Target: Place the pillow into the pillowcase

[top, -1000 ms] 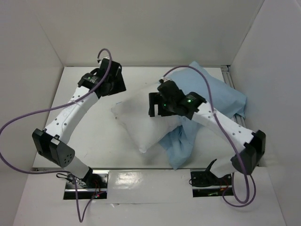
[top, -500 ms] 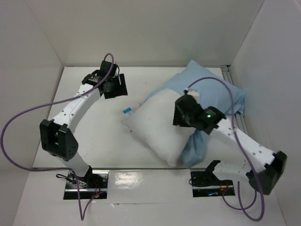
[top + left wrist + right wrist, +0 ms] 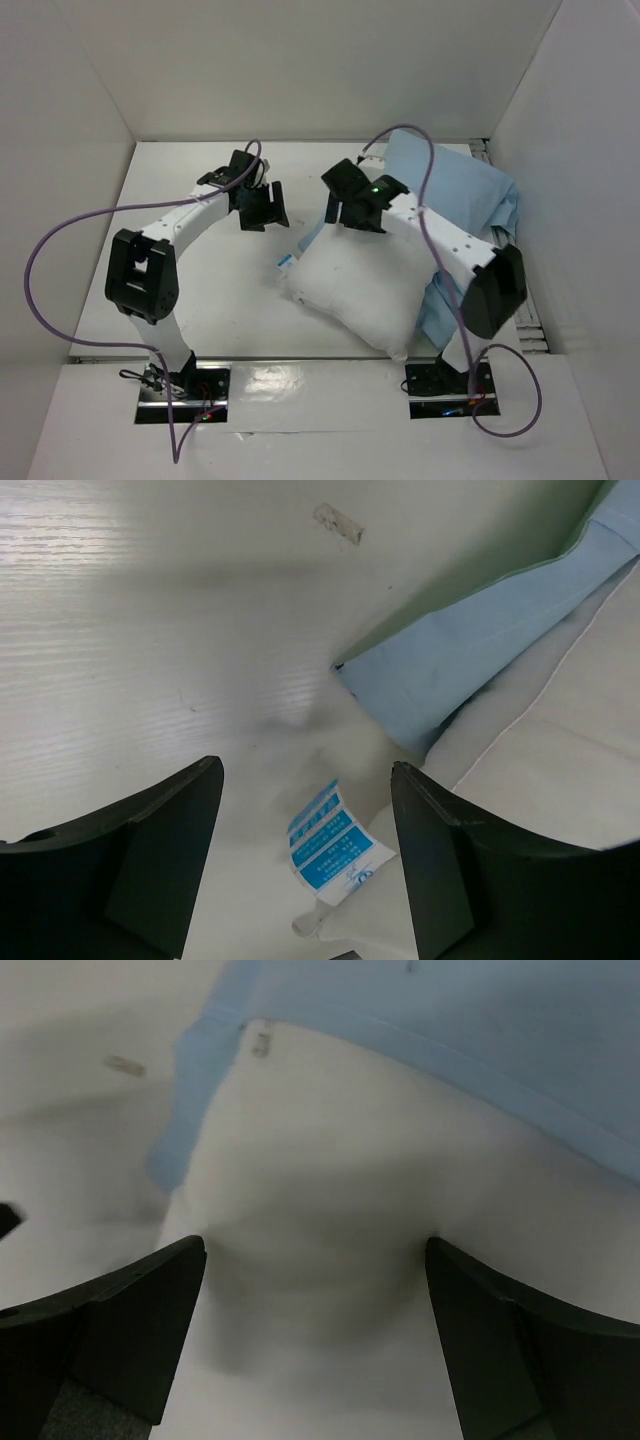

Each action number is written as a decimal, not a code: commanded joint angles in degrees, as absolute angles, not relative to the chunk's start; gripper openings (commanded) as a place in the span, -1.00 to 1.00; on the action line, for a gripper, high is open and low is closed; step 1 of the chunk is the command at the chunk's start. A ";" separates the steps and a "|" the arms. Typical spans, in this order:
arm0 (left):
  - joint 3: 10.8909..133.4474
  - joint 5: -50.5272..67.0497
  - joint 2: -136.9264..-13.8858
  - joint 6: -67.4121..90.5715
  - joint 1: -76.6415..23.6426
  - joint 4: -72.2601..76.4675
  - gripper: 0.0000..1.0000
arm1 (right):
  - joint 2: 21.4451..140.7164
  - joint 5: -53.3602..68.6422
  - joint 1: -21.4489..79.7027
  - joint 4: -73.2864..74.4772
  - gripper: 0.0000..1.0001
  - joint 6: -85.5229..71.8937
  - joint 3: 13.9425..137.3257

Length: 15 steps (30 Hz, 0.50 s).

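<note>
White counter (image 3: 200, 300): I noted the right end effector (image 3: 345, 203), nearer, released above the 12 o'clock edge of the pillow (image 3: 360, 290); the pillowcase (image 3: 460, 190) lay at its 3 o'clock. Left end effector (image 3: 262, 206) released, empty.

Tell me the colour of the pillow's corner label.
Blue and white; the label shows best in left wrist view.

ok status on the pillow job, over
Left gripper open, over the label. Right gripper open, just above the pillow. Pillow mostly outside the pillowcase, which lies beyond and right of it. No obstruction seen.
</note>
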<state>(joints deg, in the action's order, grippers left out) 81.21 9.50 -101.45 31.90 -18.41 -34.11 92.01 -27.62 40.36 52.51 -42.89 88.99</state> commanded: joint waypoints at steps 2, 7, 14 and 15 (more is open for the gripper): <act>79.02 8.19 -96.78 32.61 -16.53 -32.16 0.59 | 97.64 -32.18 40.00 53.36 0.77 -50.71 85.28; 75.59 3.26 -92.29 35.41 -11.53 -34.53 0.56 | 99.05 -21.66 38.50 41.24 -1.00 -39.84 83.57; 69.00 2.72 -83.60 38.58 -1.59 -34.54 0.54 | 104.92 0.25 44.98 29.00 -1.00 -9.79 99.91; 68.47 3.25 -82.80 38.58 -0.80 -34.54 0.54 | 106.07 0.26 47.26 31.27 -1.00 -6.80 105.07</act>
<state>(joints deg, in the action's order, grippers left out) 69.67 3.66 -86.70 36.62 -2.59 -34.37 103.55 -13.85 40.21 41.63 -21.78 94.85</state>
